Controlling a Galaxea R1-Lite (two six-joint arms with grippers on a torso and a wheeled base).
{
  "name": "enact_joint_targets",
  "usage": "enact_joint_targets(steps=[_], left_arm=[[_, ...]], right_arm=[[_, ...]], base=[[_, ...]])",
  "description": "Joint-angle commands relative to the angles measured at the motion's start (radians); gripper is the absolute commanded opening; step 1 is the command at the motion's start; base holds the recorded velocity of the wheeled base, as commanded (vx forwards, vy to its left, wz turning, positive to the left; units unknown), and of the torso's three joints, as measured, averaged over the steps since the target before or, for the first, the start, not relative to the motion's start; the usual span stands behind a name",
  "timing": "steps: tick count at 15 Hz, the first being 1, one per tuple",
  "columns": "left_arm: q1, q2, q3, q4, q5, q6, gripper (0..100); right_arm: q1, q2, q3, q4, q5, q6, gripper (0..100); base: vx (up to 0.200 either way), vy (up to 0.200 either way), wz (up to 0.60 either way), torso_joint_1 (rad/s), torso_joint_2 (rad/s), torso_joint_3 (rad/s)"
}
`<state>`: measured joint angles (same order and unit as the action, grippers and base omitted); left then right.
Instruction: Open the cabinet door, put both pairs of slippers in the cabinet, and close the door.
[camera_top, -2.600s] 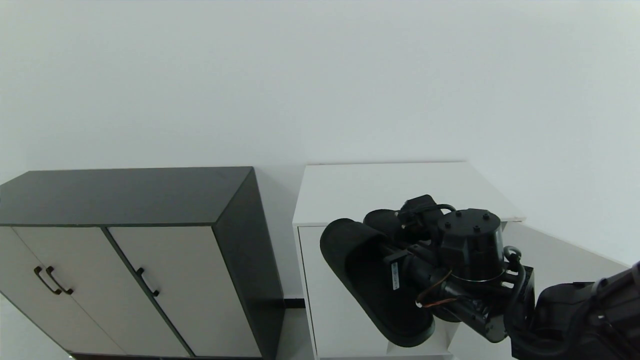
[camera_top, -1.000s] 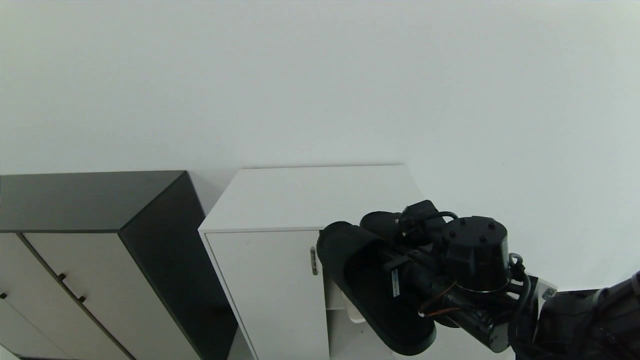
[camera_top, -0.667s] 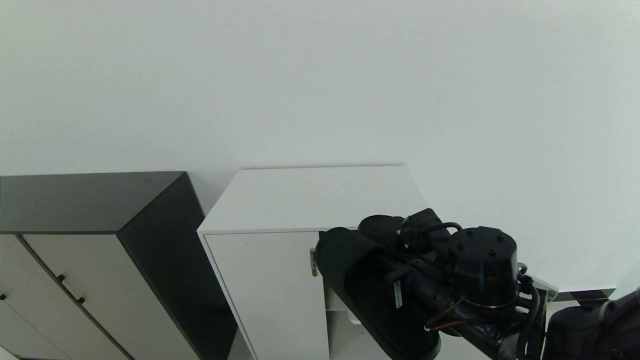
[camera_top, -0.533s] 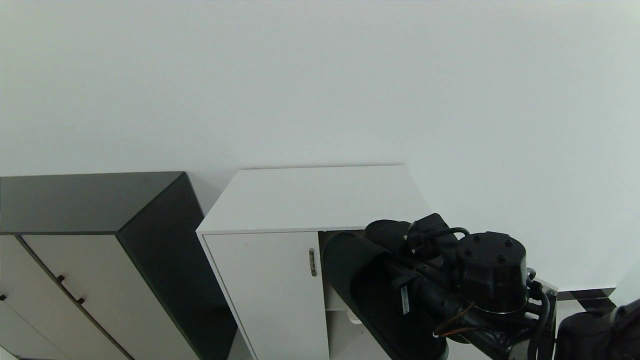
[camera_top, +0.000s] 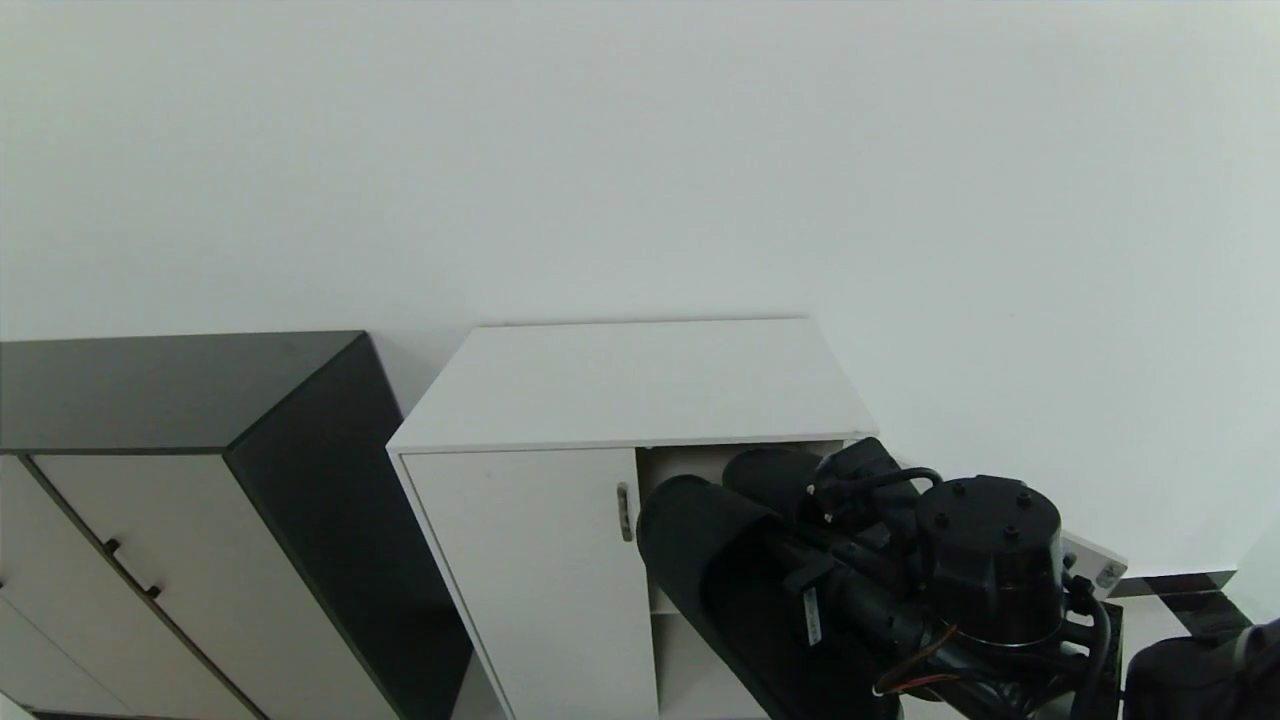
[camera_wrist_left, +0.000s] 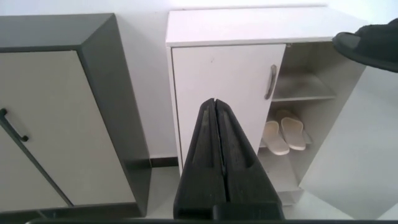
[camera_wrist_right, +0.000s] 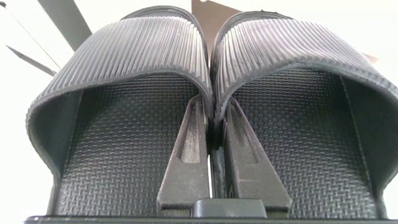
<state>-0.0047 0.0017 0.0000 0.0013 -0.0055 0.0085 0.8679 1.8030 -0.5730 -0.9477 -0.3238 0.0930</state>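
Observation:
A pair of black slippers (camera_top: 720, 570) (camera_wrist_right: 124, 68) is held side by side with my right gripper (camera_wrist_right: 211, 109) shut on their inner edges. Their toes point at the open right half of the white cabinet (camera_top: 630, 385) (camera_wrist_left: 249, 25), just below its top. The cabinet's left door (camera_top: 530, 580) (camera_wrist_left: 217, 68) is closed; the right door (camera_wrist_left: 367, 155) stands swung out. A pair of white slippers (camera_wrist_left: 283, 134) lies on a lower shelf inside. My left gripper (camera_wrist_left: 215, 102) is shut on nothing, held back in front of the closed left door.
A dark cabinet (camera_top: 180, 390) (camera_wrist_left: 56, 31) with pale doors stands against the wall just left of the white one. An upper shelf (camera_wrist_left: 305, 90) inside the open half is bare. White wall behind both cabinets.
The head view shifted, bringing the white cabinet to the middle. My right arm has carried the black slippers toward the open compartment.

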Motion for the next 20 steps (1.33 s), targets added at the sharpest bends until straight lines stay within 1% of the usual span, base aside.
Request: enact_joint_targets(steps=[1, 12, 20], left_arm=[[0.0, 0.001, 0.0, 0.0, -0.001, 0.001, 0], [0.0, 0.001, 0.0, 0.0, -0.002, 0.001, 0], [0.0, 0.001, 0.0, 0.002, -0.004, 0.001, 0]], right_arm=[[0.0, 0.01, -0.001, -0.002, 0.0, 0.001, 0], [-0.012, 0.064, 0.001, -0.029, 0.003, 0.007, 0], [-0.012, 0.07, 0.007, -0.052, 0.002, 0.001, 0]], base=[[0.0, 0.0, 0.0, -0.168, 0.38, 0.207], [0.0, 0.0, 0.0, -0.216, 0.52, 0.303], [0.0, 0.0, 0.0, -0.18, 0.5, 0.32]])
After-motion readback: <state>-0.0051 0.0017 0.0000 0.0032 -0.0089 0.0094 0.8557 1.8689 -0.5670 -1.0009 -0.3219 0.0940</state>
